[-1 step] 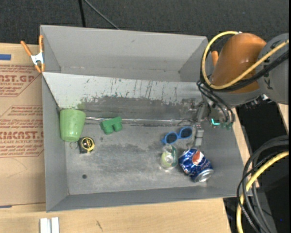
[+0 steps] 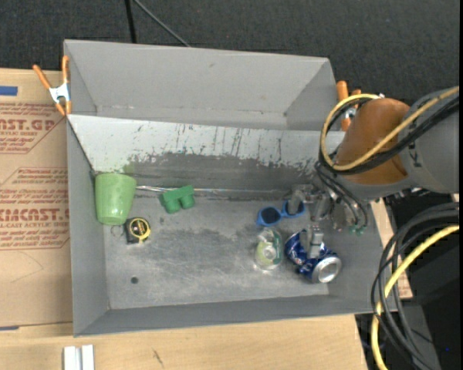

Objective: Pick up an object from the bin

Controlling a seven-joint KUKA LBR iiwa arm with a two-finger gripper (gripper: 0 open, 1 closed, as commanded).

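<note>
My gripper (image 2: 315, 226) hangs low over the bin's right side, directly above a crushed blue drink can (image 2: 313, 263) that lies on the floor near the front right corner. Its lower end overlaps the can's top in the camera view; whether they touch I cannot tell. Just left of the can sits a crumpled clear plastic piece with a greenish tint (image 2: 268, 251). A pair of blue sunglasses lies left of the gripper, close to it.
A light green cup (image 2: 113, 197) lies on its side at the far left wall. Beside it sit a small black and yellow tape measure (image 2: 137, 230) and a green block (image 2: 177, 199). The arm with its orange cover and cables reaches in over the right rim.
</note>
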